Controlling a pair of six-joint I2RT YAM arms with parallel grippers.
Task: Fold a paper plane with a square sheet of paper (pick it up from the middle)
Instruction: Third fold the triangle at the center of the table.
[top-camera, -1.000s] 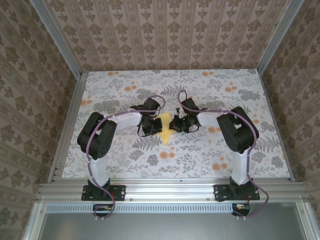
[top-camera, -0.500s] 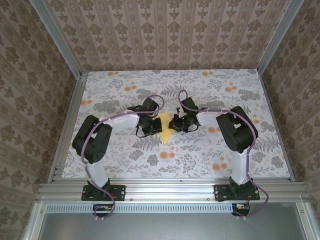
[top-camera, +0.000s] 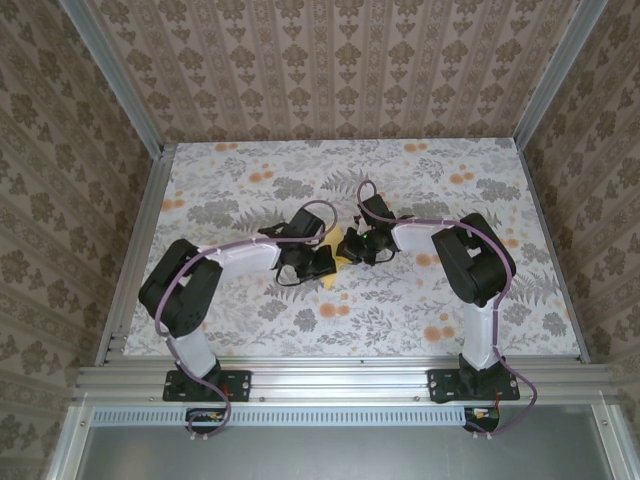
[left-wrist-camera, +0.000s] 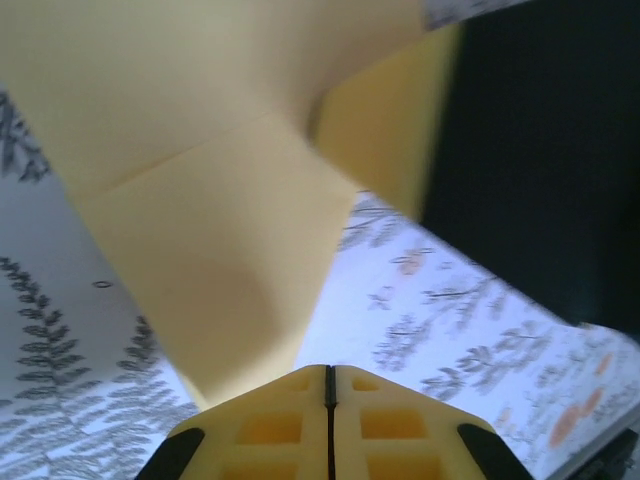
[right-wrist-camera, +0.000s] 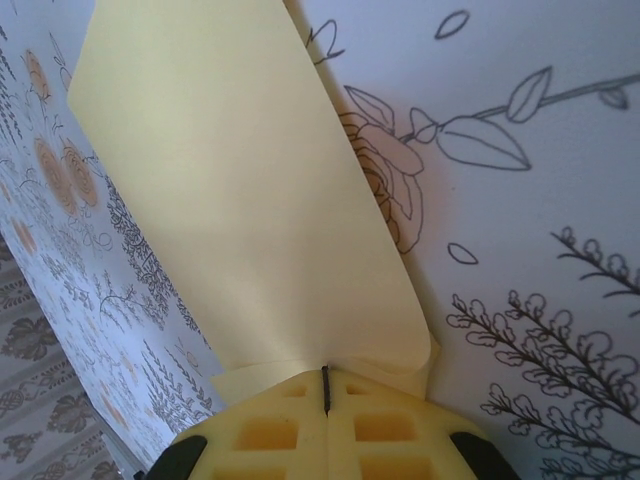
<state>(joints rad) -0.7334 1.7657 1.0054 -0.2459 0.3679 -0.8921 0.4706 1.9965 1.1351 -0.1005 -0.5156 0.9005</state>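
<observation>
Floral-printed worktop (top-camera: 400, 310) is carrying both arms from the near rail toward its middle, where they are meeting. Left pincer (left-wrist-camera: 328, 385) is showing clenched in its wrist view, pads pressing flat together. The square sheet of paper (left-wrist-camera: 220, 250), already creased into panels, is reaching down to the pad tips, but whether it is being nipped there cannot be told. Right pincer (right-wrist-camera: 325, 385) is clenching on one edge of the sheet, which is fanning away from its pads over the print. Judgement: the sheet is presenting as light, limp and easily crumpled. It is likely to sag and slip unless taken by a folded edge close to a crease, with only gentle tension between the pincers to avoid tearing. Beyond, patterned walls (top-camera: 330, 70) are closing off the cell.
</observation>
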